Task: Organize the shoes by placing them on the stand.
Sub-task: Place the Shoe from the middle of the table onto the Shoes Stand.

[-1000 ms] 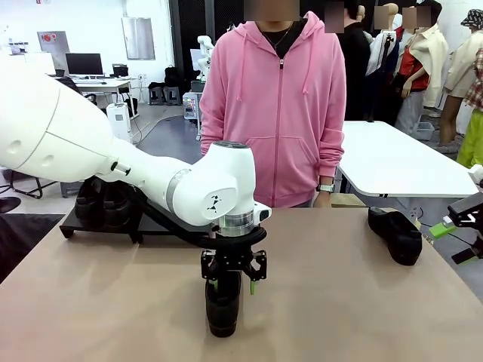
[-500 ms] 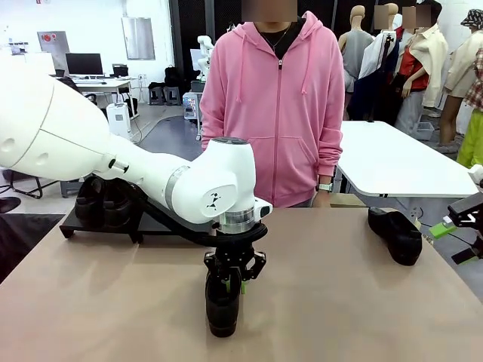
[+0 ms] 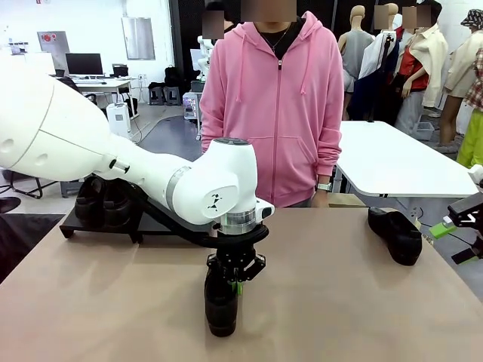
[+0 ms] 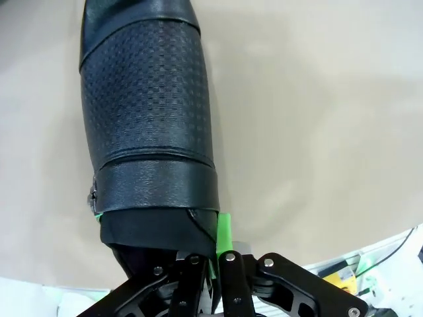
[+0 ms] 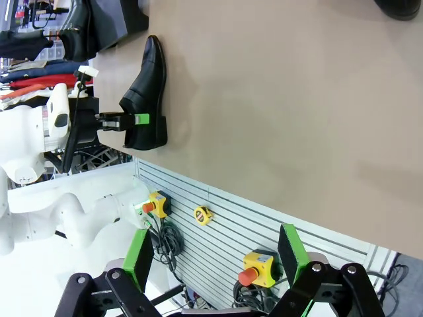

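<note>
A glossy black shoe lies mid-table, toe away from me. My left gripper reaches down from above and is shut on the rim at its heel. In the left wrist view the shoe stretches away from the closed gripper, whose green pad presses on the collar. A second shoe lies at the far right of the table. The stand sits at the back left with more shoes on it. My right gripper is open and holds nothing; it is also at the right edge.
A person in a pink hoodie stands at the far side with hands down. A white table stands behind on the right. In the right wrist view, red stop buttons and cables lie beyond the table's near edge.
My left gripper's fingers have closed from wide open onto the shoe's heel rim. The shoe and right arm have stayed in place.
</note>
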Motion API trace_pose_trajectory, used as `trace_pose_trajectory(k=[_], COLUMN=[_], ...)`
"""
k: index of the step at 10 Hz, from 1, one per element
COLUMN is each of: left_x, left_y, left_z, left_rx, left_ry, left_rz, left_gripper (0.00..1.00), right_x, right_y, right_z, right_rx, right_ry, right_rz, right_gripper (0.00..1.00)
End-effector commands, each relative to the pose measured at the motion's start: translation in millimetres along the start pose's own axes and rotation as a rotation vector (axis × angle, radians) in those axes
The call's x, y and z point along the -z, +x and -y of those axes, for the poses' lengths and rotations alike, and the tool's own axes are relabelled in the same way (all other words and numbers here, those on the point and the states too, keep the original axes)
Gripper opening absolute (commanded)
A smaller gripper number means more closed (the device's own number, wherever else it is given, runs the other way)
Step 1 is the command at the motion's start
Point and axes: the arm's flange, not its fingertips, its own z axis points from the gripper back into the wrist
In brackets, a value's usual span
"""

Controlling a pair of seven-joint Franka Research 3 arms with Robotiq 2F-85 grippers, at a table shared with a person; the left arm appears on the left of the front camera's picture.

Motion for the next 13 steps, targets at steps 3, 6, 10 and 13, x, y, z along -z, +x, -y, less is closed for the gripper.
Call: trace_pose_trajectory(k=[3,6,10,13], left_x=[-92.0,-156.6,-185.3,-185.3], left_y=[-50.4,-55.7,-52.3,-52.3], left_z=[-48.1,-121.6,-151.5,-151.5], left_rx=[0.220,0.055,-0.029,-0.029], left_ry=[0.056,0.063,0.059,0.059], left_rz=[0.277,0.516,0.559,0.559], left_gripper=[0.00,0.00,0.00,0.00], right_x=[-0.7,-0.7,-0.7,-0.7], right_y=[0.7,0.7,0.7,0.7], right_z=[-1.2,-1.2,-1.2,-1.2], right_rx=[-0.015,-0.015,-0.015,-0.015], right_ry=[0.026,0.026,0.026,0.026], right_rz=[0.013,0.013,0.013,0.013], right_gripper=[1.00,1.00,1.00,1.00])
